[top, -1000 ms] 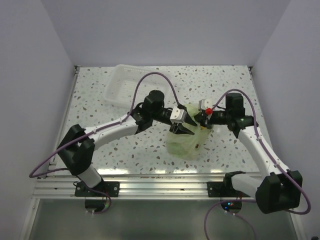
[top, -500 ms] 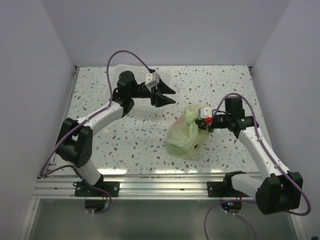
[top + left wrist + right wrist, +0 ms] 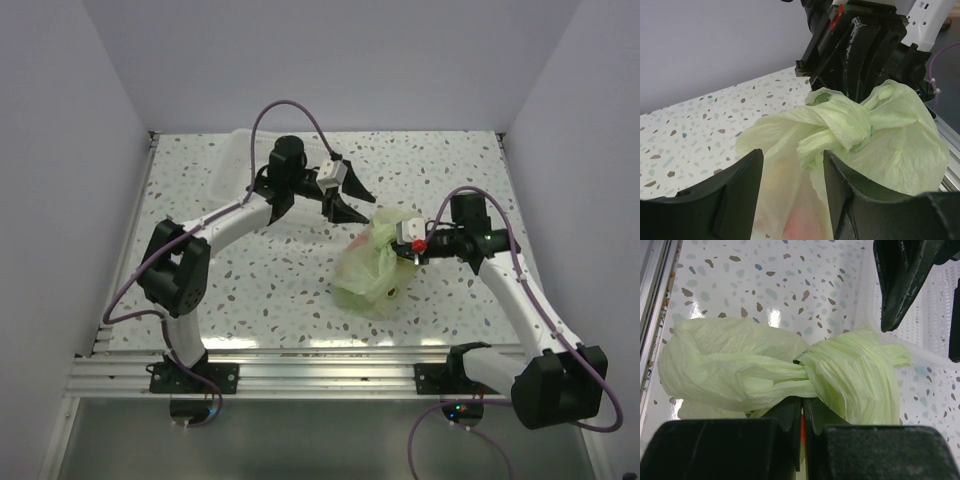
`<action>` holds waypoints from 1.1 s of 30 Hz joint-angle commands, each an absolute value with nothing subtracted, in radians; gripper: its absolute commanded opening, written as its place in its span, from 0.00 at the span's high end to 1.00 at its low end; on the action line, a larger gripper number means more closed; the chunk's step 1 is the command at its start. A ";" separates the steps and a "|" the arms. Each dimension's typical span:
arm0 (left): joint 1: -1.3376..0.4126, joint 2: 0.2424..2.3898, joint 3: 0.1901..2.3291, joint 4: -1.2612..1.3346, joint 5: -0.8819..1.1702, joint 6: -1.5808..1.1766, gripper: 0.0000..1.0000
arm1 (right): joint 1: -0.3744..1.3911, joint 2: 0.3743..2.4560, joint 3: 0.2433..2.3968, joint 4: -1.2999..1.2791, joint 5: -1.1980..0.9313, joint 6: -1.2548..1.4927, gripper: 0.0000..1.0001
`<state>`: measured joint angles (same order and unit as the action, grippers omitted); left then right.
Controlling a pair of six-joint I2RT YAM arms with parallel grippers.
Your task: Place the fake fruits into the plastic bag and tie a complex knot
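Bag (image 3: 372, 280) sits mid-worktop (image 3: 250, 290). Fruits (image 3: 792, 227) show dimly inside, knot (image 3: 837, 127) formed on top. Right hand (image 3: 405, 246) is closed, pinching the bag by the knot. Left hand (image 3: 367, 206) is open, empty, nearby. Judged near done; perhaps another tie or tightening remains.

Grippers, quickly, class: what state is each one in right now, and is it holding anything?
Left gripper: open, holding nothing.
Right gripper: closed on the plastic bag, just by the knot.
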<state>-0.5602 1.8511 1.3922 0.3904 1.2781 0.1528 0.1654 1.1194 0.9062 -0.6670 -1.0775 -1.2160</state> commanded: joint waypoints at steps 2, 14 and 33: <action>-0.584 1.853 1.446 0.241 1.319 0.339 0.43 | 0.172 1.127 0.957 -0.727 -1.126 -1.290 1.00; -0.643 1.890 1.486 0.151 1.328 0.426 0.49 | 0.170 1.137 0.980 -0.762 -1.131 -1.315 1.00; -0.517 1.790 1.387 -0.150 1.152 0.580 1.00 | 0.106 1.059 1.065 -0.902 -0.948 -1.253 1.00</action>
<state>-0.5591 1.8526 1.4059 -0.0292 1.2377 0.4877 0.1162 1.1099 1.0122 -0.8165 -0.9966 -1.2678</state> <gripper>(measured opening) 0.021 0.013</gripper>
